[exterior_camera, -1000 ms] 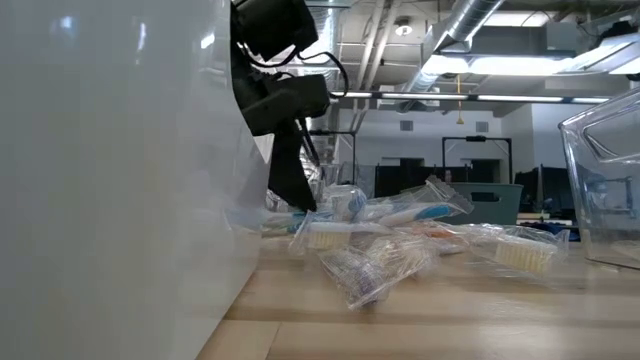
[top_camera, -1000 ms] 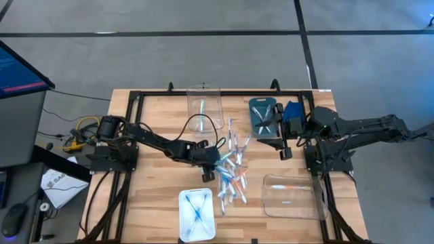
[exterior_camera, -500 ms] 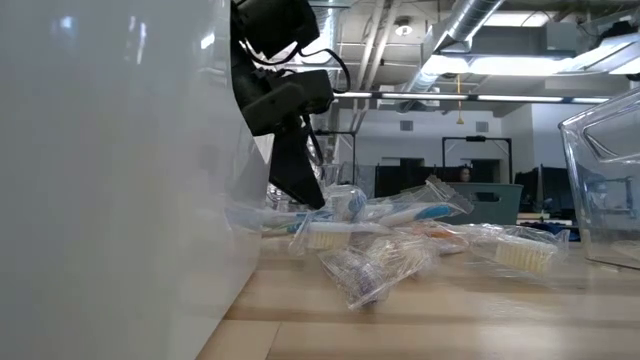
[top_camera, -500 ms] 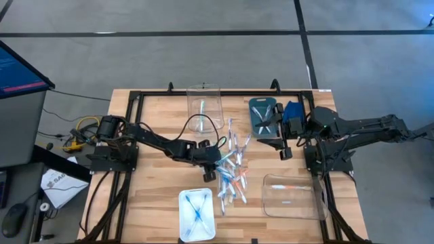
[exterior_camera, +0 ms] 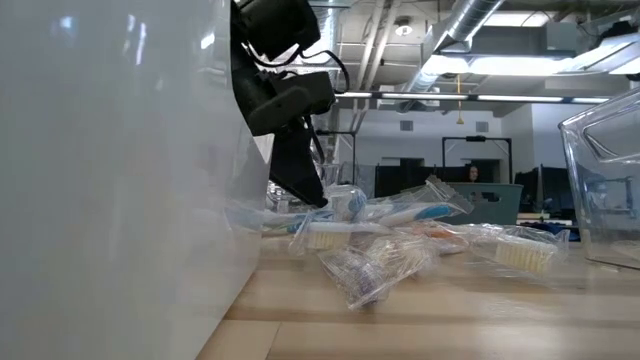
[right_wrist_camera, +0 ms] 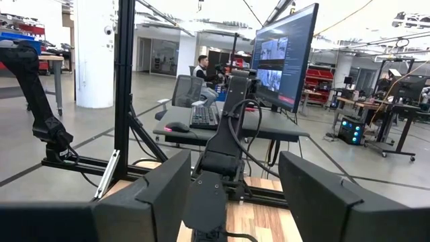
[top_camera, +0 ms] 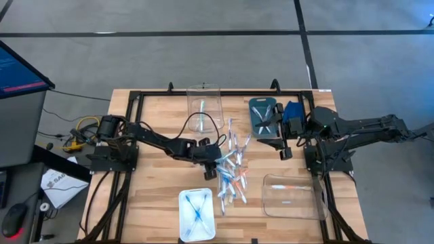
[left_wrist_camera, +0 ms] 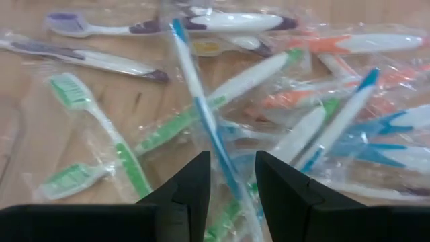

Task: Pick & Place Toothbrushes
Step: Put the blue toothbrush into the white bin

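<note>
- The left gripper (left_wrist_camera: 230, 195) has its jaws apart with a narrow gap between them, and a blue-and-white toothbrush (left_wrist_camera: 201, 111) runs into that gap; whether the pads actually pinch it cannot be told.
- In the high view the left gripper (top_camera: 207, 163) sits at the left edge of the toothbrushes (top_camera: 231, 168), a loose pile at the middle of the table (top_camera: 156, 196).
- The right gripper (right_wrist_camera: 232, 195) has its jaws wide apart around nothing; it waits at the right side of the table, beside a blue-grey tray (top_camera: 264, 118).
- The toothbrushes are thin sticks in clear crinkled wrappers, with whitish handles and green, blue, orange or purple parts.
- They overlap and cross, so most are partly covered by others.
- In the left wrist view a green toothbrush (left_wrist_camera: 101, 134) lies across another in the tangle, while the blue and orange ones are stacked together.
- In the high view the pile's long axis runs near to far, with single brushes fanned at many angles.
- A clear bin (top_camera: 205, 105) at the far side holds a toothbrush pointing near to far.
- A white bin (top_camera: 196, 214) at the near edge holds crossed blue toothbrushes.
- Another clear bin (top_camera: 291, 196) stands near right; its contents are hard to make out.
- In the low view the white bin's wall (exterior_camera: 110, 180) hides the left of the scene, and the gripper's dark wrist and finger (exterior_camera: 297, 165) show above the wrappers.
</note>
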